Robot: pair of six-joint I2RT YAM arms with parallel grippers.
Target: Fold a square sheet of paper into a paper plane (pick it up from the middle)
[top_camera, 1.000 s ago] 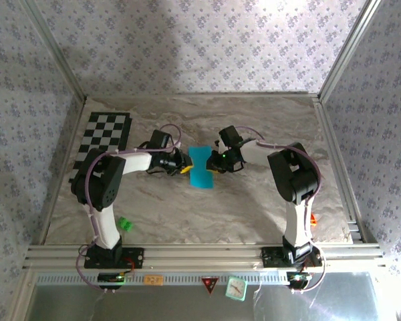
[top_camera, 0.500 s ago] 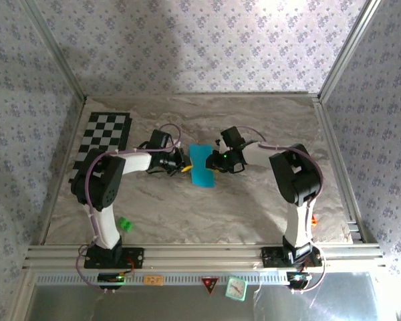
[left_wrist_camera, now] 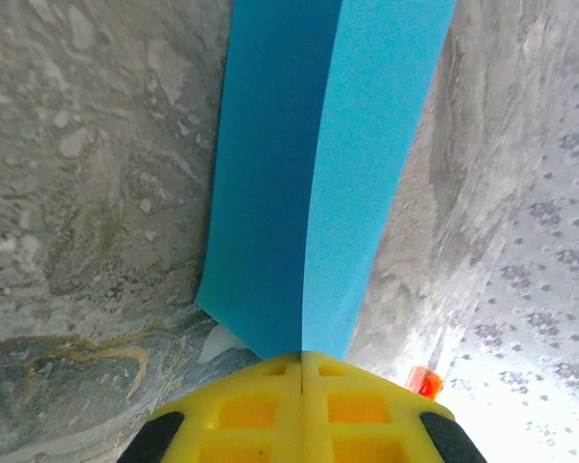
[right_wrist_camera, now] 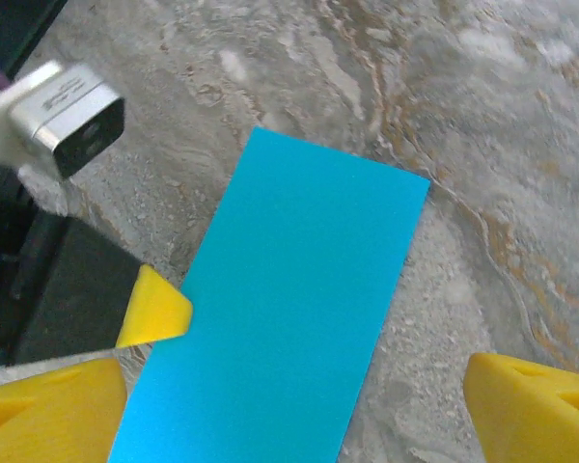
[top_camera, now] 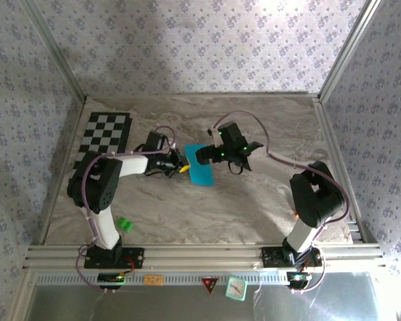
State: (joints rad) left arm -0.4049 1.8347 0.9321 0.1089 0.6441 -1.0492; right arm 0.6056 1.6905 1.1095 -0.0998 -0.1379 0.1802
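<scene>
The square sheet of paper (top_camera: 200, 168) is bright blue and folded in two into a long rectangle on the marble table. It is not a pointed paper plane. My left gripper (top_camera: 182, 168) is shut on its left edge. In the left wrist view the yellow fingertips (left_wrist_camera: 270, 395) pinch the sheet (left_wrist_camera: 318, 164) right at its centre crease. My right gripper (top_camera: 202, 156) hovers over the sheet's far end, open. Its yellow fingers (right_wrist_camera: 526, 400) stand wide on both sides of the sheet (right_wrist_camera: 280, 318), with nothing held. The left gripper's tip (right_wrist_camera: 159, 307) touches the sheet's edge there.
A black-and-white checkerboard mat (top_camera: 105, 137) lies at the back left. A small green block (top_camera: 125, 224) sits near the left arm's base. A small orange object (left_wrist_camera: 425, 383) shows far off in the left wrist view. Metal frame rails (top_camera: 187, 253) border the table.
The right gripper has opened, let go of the paper's right edge and risen, its arm swinging outward. The paper has shifted slightly left. The left gripper stays shut on it.
</scene>
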